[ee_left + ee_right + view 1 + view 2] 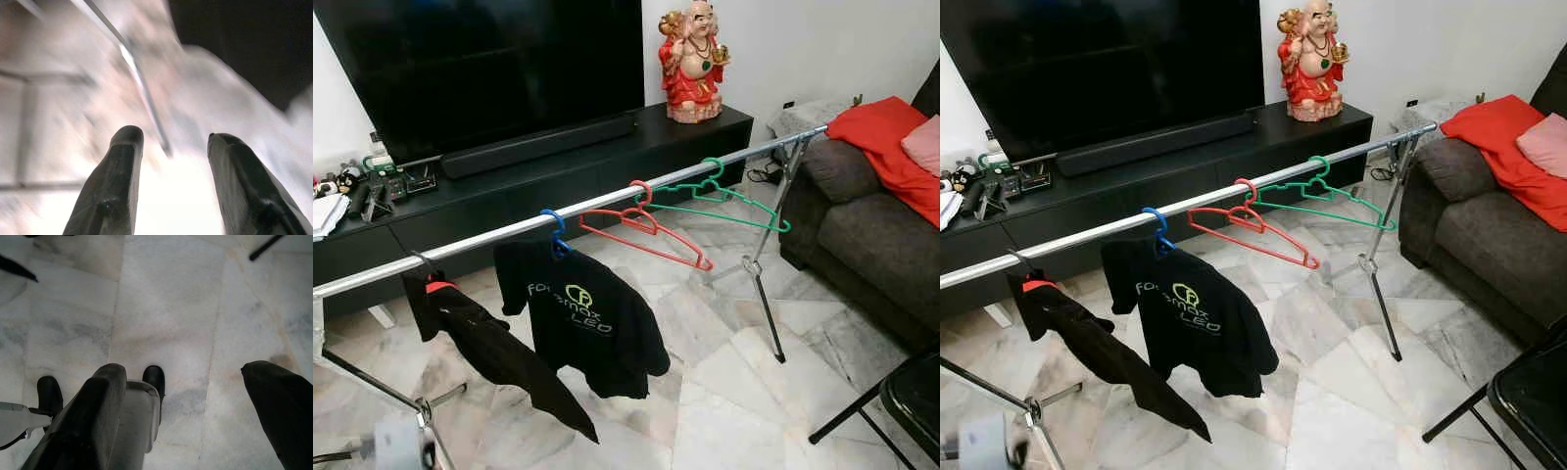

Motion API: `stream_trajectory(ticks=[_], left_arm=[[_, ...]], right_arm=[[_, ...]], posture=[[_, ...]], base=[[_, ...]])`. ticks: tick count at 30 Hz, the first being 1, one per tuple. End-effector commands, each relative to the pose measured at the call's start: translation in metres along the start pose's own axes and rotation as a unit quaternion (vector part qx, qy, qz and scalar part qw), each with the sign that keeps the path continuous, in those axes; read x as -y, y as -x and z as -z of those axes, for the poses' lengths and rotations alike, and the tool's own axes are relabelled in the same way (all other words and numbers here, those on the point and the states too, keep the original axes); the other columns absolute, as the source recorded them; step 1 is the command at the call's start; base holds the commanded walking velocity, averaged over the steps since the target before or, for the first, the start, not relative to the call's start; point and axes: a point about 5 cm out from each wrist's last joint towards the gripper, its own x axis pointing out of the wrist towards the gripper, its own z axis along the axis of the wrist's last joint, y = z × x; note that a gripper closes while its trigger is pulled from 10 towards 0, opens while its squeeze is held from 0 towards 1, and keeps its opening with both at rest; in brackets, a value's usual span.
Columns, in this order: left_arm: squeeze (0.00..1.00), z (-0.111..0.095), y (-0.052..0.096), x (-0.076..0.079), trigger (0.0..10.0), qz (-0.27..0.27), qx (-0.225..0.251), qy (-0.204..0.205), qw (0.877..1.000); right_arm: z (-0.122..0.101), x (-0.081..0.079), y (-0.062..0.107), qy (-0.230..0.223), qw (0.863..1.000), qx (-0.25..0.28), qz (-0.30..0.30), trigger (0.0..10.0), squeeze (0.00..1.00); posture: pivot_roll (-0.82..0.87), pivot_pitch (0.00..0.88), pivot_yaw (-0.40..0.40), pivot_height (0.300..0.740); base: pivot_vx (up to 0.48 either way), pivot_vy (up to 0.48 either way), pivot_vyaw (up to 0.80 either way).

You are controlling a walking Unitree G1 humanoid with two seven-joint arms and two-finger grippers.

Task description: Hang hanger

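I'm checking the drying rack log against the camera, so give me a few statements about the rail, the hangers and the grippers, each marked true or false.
1. The red hanger and the green hanger hang empty on the rail. True.
2. The blue hanger carries a white shirt. False: it holds a black T-shirt with a printed logo.
3. The left gripper is shut on a hanger. False: its fingers are apart with nothing between them.
4. The right gripper is open above the marble floor. True.
5. A red statue stands on the sofa. False: it stands on the black TV cabinet.
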Motion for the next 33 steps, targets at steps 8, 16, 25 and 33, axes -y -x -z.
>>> stream_trajectory(ticks=[8,16,25,33], left_arm=[[0.00,0.038,0.005,0.015,10.0,0.041,-0.096,-0.055,0.993],[0.00,0.030,0.001,0.028,10.0,0.048,-0.085,-0.032,0.995],[0.00,0.043,0.005,0.041,10.0,0.055,-0.110,-0.049,0.991],[0.00,0.045,0.007,0.048,10.0,0.060,-0.113,-0.046,0.991]], right_arm=[[-0.002,-0.013,-0.002,0.001,1.000,0.005,-0.017,10.0,0.00],[-0.001,-0.007,-0.001,0.008,1.000,0.002,-0.014,10.0,0.00],[-0.004,0.003,0.000,0.021,1.000,0.003,-0.014,10.0,0.00],[-0.006,0.011,0.001,0.030,0.999,0.003,-0.010,10.0,0.00]], posture=[[-0.02,0.000,0.052,0.740],[-0.01,0.000,0.026,0.740],[-0.02,0.000,-0.008,0.740],[-0.02,0.000,-0.017,0.740]], base=[[0.000,0.000,0.80],[0.000,0.000,0.80],[0.000,0.000,0.80],[0.000,0.000,0.80]])
